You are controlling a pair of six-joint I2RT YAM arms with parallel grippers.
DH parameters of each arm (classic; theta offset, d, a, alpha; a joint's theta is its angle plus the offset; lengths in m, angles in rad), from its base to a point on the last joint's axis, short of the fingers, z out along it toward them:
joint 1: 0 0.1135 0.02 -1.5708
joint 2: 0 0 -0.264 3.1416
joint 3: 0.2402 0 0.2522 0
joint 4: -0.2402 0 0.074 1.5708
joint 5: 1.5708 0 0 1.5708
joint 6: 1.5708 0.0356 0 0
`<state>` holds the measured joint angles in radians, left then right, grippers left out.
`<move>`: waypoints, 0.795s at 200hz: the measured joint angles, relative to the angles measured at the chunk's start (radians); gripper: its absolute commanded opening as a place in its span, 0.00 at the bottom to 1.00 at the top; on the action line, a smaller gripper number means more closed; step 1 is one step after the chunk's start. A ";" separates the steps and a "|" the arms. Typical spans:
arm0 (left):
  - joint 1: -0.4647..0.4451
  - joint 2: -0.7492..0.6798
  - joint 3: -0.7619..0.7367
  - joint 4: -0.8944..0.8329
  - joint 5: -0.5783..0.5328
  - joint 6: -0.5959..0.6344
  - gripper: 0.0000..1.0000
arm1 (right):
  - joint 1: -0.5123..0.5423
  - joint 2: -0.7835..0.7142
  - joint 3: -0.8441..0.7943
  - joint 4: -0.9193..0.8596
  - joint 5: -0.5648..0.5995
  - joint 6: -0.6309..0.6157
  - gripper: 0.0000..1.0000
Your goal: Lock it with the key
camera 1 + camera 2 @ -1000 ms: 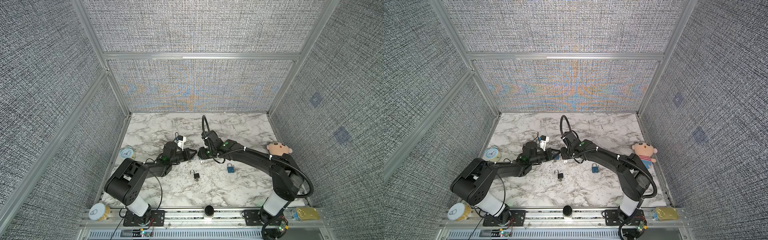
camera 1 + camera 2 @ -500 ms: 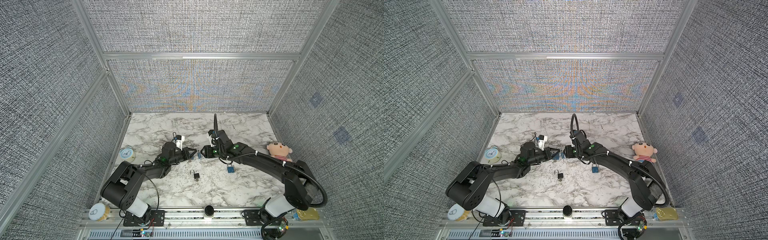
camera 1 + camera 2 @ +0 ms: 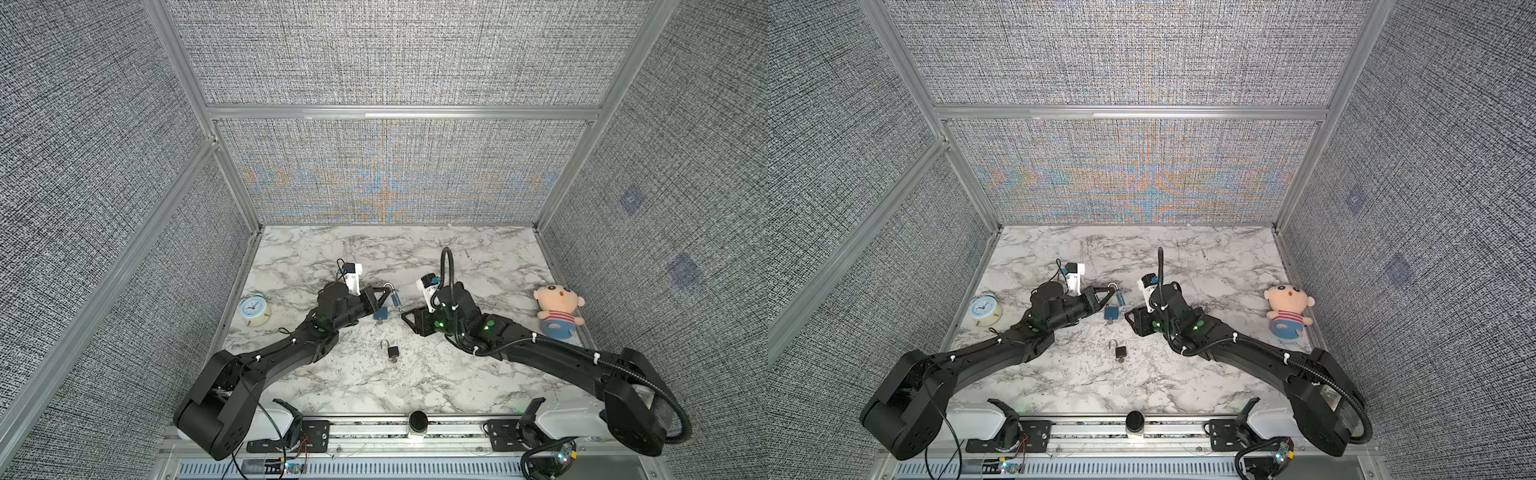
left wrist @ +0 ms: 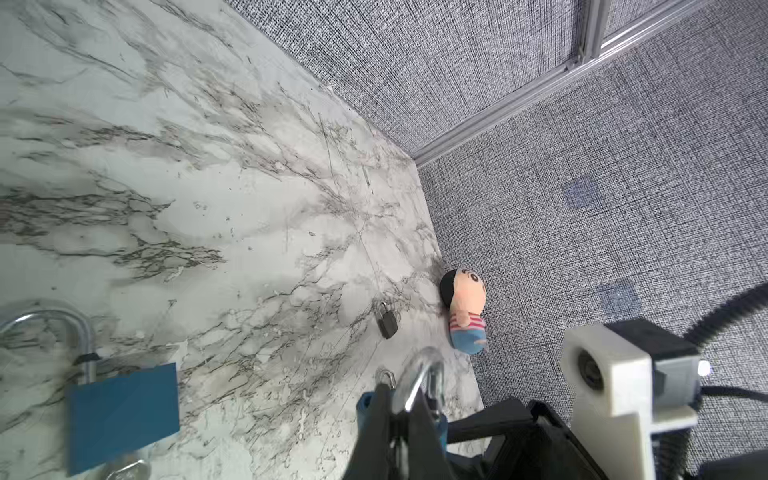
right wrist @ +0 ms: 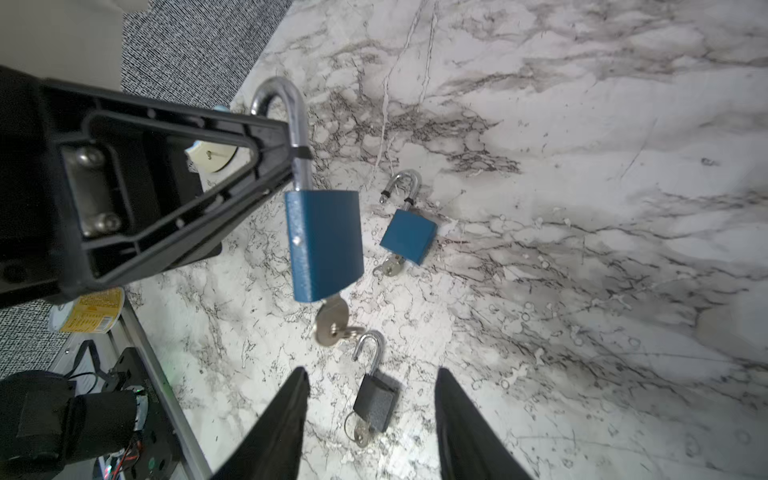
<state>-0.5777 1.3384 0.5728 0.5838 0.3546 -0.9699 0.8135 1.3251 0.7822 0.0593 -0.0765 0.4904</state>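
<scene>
- The left tool (image 5: 291, 158) is clamped shut on the shackle (image 5: 286, 104) of a blue padlock (image 5: 324, 245). It holds the padlock clear of the worktop (image 3: 457, 257), near the middle in both top views.
- Gripping the shackle leaves the body hanging free with its keyhole end exposed, probably so the other arm can reach it.
- The key (image 5: 330, 320) sits in that lower end and juts towards the right tool.
- The shackle's short leg looks out of the body, so I judge the padlock not yet locked.
- The right tool (image 5: 372, 372) holds nothing. Its jaws stand partly apart at about 5 o'clock of the padlock in a top view, lined up on the key.
- A spare blue padlock (image 3: 380, 313) lies at 7 o'clock of the held one and a black padlock (image 3: 393, 352) at 6 o'clock. Both rest on the worktop, clear of the approach.
</scene>
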 measured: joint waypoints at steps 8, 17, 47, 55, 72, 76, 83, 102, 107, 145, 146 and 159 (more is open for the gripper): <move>-0.006 -0.003 0.006 -0.011 -0.011 0.000 0.00 | 0.008 -0.004 -0.009 0.022 0.019 -0.003 0.50; -0.013 -0.006 0.013 -0.024 -0.014 0.000 0.00 | 0.013 -0.006 -0.014 0.042 0.027 -0.004 0.50; -0.034 -0.007 0.031 -0.043 -0.027 0.000 0.00 | 0.027 0.002 -0.014 0.091 0.069 -0.009 0.49; -0.037 -0.007 0.035 -0.050 -0.038 0.000 0.00 | 0.030 0.007 -0.011 0.098 0.079 -0.015 0.49; -0.043 -0.010 0.043 -0.067 -0.042 0.000 0.00 | 0.031 0.016 -0.004 0.118 0.099 -0.019 0.48; -0.045 -0.011 0.044 -0.071 -0.045 -0.001 0.00 | 0.031 0.019 -0.002 0.122 0.101 -0.023 0.48; -0.048 -0.013 0.046 -0.078 -0.050 0.000 0.00 | 0.031 0.025 0.002 0.128 0.106 -0.026 0.47; -0.052 -0.017 0.049 -0.089 -0.053 0.000 0.00 | 0.031 0.040 0.013 0.140 0.122 -0.033 0.43; -0.055 -0.017 0.050 -0.089 -0.058 0.000 0.00 | 0.031 0.044 0.015 0.143 0.124 -0.033 0.42; -0.055 -0.022 0.053 -0.090 -0.068 0.000 0.00 | 0.031 0.075 0.030 0.156 0.143 -0.040 0.35; -0.055 -0.022 0.053 -0.090 -0.068 0.000 0.00 | 0.031 0.076 0.030 0.157 0.143 -0.040 0.35; -0.055 -0.025 0.053 -0.092 -0.072 0.000 0.00 | 0.032 0.085 0.035 0.160 0.147 -0.042 0.33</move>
<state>-0.6323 1.3132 0.6258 0.4923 0.2829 -0.9703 0.8455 1.4097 0.8173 0.2192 0.0708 0.4480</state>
